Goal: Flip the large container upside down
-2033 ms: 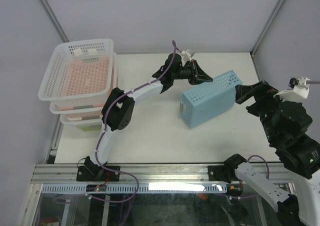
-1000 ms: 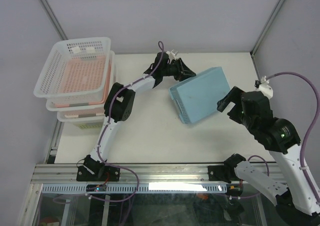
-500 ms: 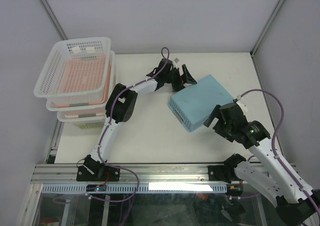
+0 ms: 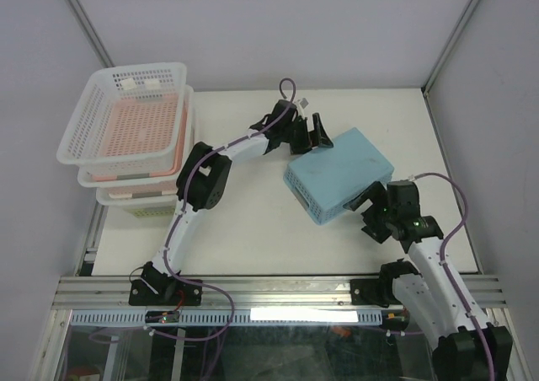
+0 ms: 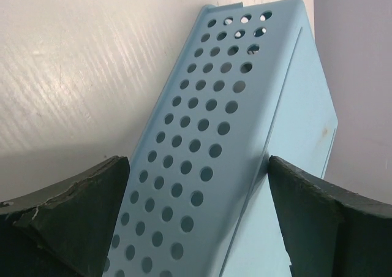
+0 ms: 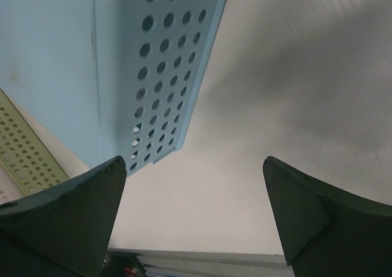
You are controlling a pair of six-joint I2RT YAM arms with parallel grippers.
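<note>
Large container, blue, lies base-up: flip seemingly done. Left gripper and right gripper, fingers spread, need only back away.

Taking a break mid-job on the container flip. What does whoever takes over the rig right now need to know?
Left gripper: open, fingers either side of the blue container's far perforated wall, not clamped.
Right gripper: open at the container's near right corner, holding nothing.
Container: on the table, solid base up, apparently rim down.
Done: the flip looks complete.
Left: confirm it sits flat, then back both arms away.
The stack of white baskets stands upright at the left.
</note>
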